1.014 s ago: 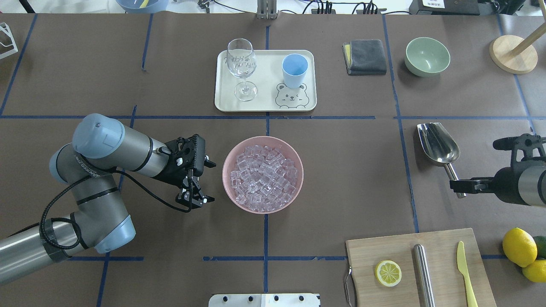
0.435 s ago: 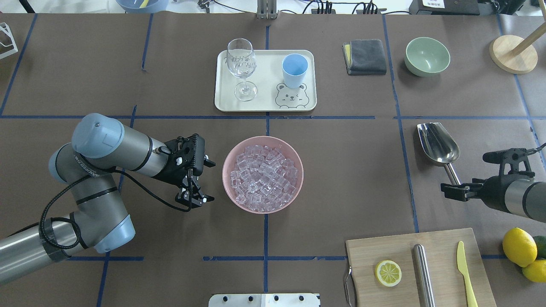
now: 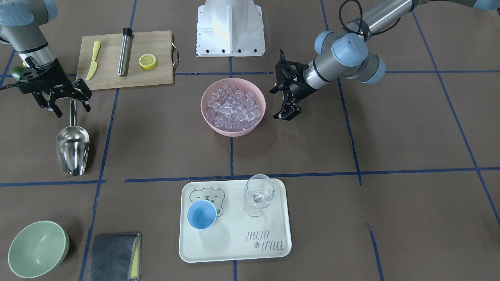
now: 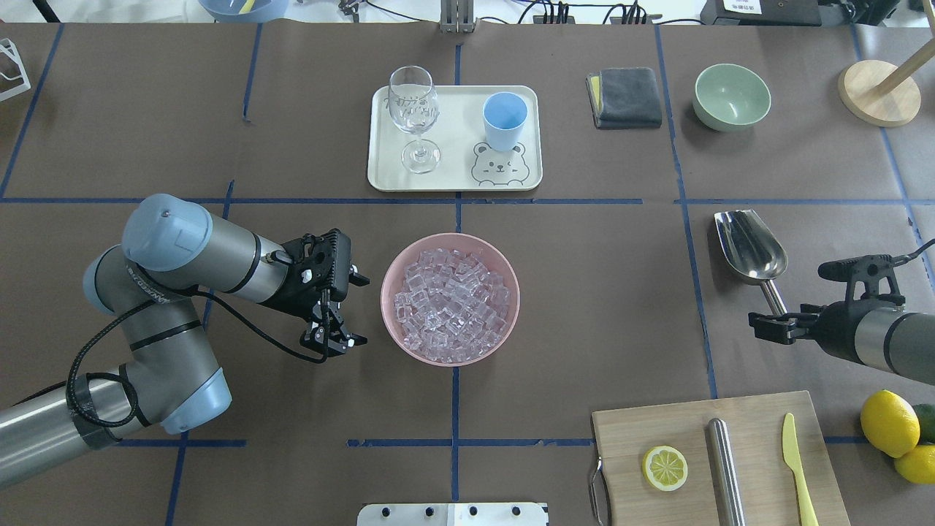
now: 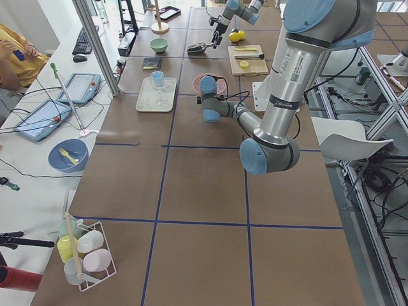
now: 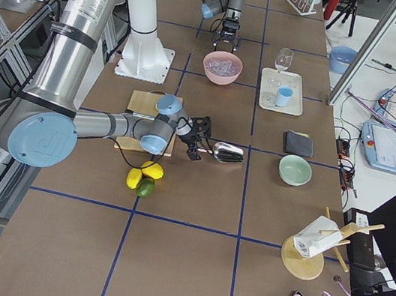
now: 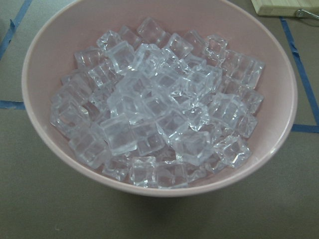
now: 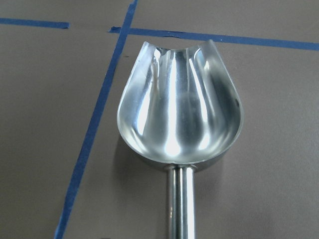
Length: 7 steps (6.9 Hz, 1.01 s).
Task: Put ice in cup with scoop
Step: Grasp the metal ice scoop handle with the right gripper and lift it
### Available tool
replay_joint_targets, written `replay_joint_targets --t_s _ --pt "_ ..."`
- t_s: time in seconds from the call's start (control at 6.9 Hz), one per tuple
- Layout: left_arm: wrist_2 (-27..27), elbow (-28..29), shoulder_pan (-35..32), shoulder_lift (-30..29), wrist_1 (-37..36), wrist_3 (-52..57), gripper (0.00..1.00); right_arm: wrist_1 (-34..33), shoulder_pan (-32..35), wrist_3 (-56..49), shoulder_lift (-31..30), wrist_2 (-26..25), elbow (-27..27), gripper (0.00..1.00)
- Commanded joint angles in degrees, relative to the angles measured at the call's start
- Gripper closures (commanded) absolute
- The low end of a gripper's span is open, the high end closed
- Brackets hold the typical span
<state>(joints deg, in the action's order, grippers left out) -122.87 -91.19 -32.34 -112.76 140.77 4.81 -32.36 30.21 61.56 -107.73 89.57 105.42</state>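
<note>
The steel scoop [image 4: 751,245] lies on the table at the right, handle toward the robot; it also shows in the front view [image 3: 72,150] and fills the right wrist view [image 8: 182,109]. My right gripper [image 3: 72,109] is open, its fingers on either side of the scoop's handle; overhead it sits at the handle's end [image 4: 778,321]. The ice [image 4: 453,296] fills a pink bowl [image 4: 387,281] at the table's middle, and shows close in the left wrist view [image 7: 159,109]. My left gripper [image 4: 336,340] is open and empty just left of the bowl. The light-blue cup [image 4: 504,120] stands empty on a cream tray [image 4: 453,175].
A wine glass [image 4: 413,109] shares the tray. A grey cloth [image 4: 627,96], green bowl [image 4: 731,95] and wooden stand [image 4: 879,91] are at the back right. A cutting board [image 4: 752,453] with a lemon slice, steel cylinder and yellow knife, and lemons [image 4: 889,422], are at the front right.
My right gripper has moved down toward the scoop's handle. The left arm and the scoop have not moved.
</note>
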Motion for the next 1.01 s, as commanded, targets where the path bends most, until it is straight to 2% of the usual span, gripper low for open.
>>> replay_joint_targets --t_s 0.0,0.14,0.29,0.43,0.72,0.87 --pt "-0.09 -0.04 -0.09 0.00 0.03 0.02 0.00 -0.07 -0.32 -0.03 0.06 -0.89 -0.12 0.36" --pt "-0.26 -0.13 -0.18 0.00 0.03 0.03 0.00 -0.07 -0.24 -0.30 -0.28 -0.97 -0.12 0.59" --pt "-0.35 -0.13 -0.18 0.00 0.03 0.03 0.00 -0.07 -0.24 -0.47 -0.55 -1.06 -0.12 0.75" --pt "-0.44 -0.22 -0.26 0.00 0.11 0.03 0.00 -0.07 -0.24 -0.73 -0.55 -1.32 -0.04 1.00" --pt "-0.44 -0.83 -0.35 0.18 0.11 0.11 0.00 -0.16 0.20 -2.13 -1.16 -0.80 1.71 1.00" --pt "-0.61 -0.92 -0.53 0.26 0.11 0.11 0.00 -0.33 0.20 -8.23 -2.56 -1.15 5.29 1.00"
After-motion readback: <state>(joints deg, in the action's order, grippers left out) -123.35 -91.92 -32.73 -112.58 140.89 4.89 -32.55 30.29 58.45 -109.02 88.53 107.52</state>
